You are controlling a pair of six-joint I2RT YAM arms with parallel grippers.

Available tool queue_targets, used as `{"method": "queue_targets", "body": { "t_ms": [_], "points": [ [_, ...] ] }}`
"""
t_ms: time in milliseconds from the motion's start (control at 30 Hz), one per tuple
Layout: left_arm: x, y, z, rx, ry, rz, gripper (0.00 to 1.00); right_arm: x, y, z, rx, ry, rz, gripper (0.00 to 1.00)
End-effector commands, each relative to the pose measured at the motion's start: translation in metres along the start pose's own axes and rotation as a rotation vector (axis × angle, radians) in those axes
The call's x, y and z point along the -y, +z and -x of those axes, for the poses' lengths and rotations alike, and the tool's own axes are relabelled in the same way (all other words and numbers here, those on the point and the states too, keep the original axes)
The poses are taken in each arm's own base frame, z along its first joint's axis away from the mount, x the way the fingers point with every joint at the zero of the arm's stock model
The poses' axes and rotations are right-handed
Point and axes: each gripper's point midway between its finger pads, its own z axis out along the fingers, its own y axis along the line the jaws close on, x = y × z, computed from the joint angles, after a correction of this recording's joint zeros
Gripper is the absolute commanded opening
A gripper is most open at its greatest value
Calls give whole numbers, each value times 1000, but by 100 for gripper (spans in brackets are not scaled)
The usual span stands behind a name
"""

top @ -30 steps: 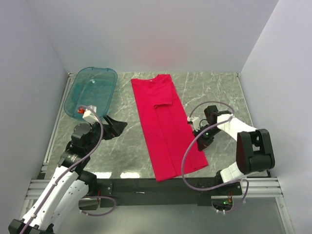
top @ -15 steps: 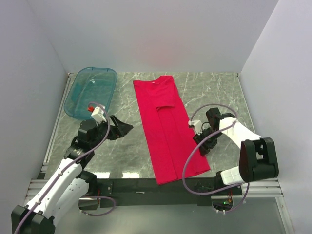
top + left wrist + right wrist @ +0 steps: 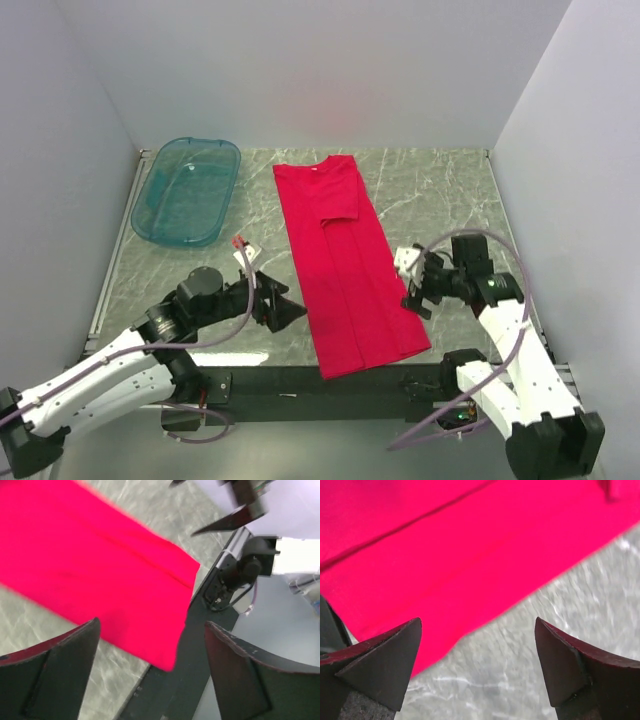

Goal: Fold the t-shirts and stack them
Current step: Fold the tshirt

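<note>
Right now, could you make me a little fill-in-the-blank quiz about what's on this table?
The t-shirt lying flat on the table is ____ in colour.
The teal tub stands in the table's far ____ corner.
The left gripper and the right gripper both have jaws standing ____, holding nothing.
Missing words: red; left; open.

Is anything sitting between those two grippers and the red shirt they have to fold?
Nothing visible. The left gripper and right gripper stand open at either side of the red t-shirt's near end. The teal tub sits away at the far left.
</note>
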Motion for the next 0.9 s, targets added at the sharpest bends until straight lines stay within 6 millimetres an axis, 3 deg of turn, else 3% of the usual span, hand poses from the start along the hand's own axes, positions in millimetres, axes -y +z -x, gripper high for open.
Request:
{"method": "queue_targets", "body": {
  "t_ms": [0, 33, 100, 133, 267, 367, 500, 667, 867],
  "points": [
    [29, -10, 37, 157, 286, -60, 93, -10, 9, 12, 126, -229, 46, 100],
    [27, -9, 38, 183, 329, -47, 99, -26, 7, 6, 111, -227, 111, 100],
    [33, -6, 26, 169, 480, -79, 100, -37, 6, -6, 77, -350, 169, 97],
    [30, -2, 21, 160, 520, -66, 99, -54, 5, -24, 28, -360, 228, 96],
    [23, 21, -17, 7, 731, -61, 99, -71, 7, -57, -51, -517, 282, 92],
    [39, 29, -40, -43, 848, -95, 99, -79, 11, -75, -90, -569, 340, 88],
    [57, 36, -63, -70, 930, -118, 99, -86, 12, -87, -122, -597, 398, 82],
    [60, 53, -116, -162, 978, -119, 89, -90, 13, -100, -169, -631, 451, 75],
    [68, 67, -159, -230, 1019, -148, 76, -95, 16, -96, -137, -607, 461, 69]
  ]
}}
